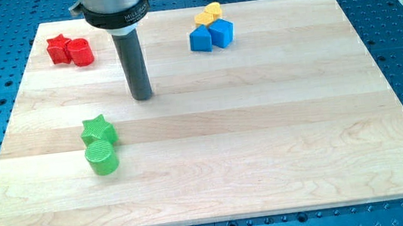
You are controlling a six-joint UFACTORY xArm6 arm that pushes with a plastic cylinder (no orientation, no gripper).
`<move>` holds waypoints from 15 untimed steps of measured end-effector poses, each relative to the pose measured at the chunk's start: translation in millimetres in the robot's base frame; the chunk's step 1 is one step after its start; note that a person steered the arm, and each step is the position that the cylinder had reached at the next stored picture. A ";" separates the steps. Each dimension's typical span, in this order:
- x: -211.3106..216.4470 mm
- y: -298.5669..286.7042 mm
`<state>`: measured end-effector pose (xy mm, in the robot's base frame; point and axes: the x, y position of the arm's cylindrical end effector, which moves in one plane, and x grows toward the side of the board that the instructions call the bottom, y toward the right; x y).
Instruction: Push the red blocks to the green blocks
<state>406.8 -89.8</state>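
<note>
Wooden worktop on blue perforated base; no pincer on rig, just rod w/ my tip down on worktop; rel. to tip: red star & red cylinder, touching, lie up-left; green star & green cylinder, touching, lie down-left.

It was a lab or robotics test bench. A pale wooden board lay on a blue metal table drilled with a regular grid of holes (the kind of plate used for bolting down equipment). A machined metal robot flange carrying a dark rod hung over the board, and small bright plastic blocks sat about as test pieces.
</note>
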 end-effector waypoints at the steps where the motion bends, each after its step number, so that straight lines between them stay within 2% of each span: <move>1: -0.8 -26.8; 2: -0.8 -119.6; 3: -5.0 -178.4; 4: -45.0 -212.0; 5: -68.0 -214.6; 6: -111.2 -210.2; 7: -174.5 -187.2; 8: -155.6 -139.6; 9: -86.1 -103.1; 10: -53.1 -80.1; 11: -94.8 -56.6; 12: -80.2 -19.9; 13: -29.1 -53.0; 15: -32.9 -74.5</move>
<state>374.0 -164.4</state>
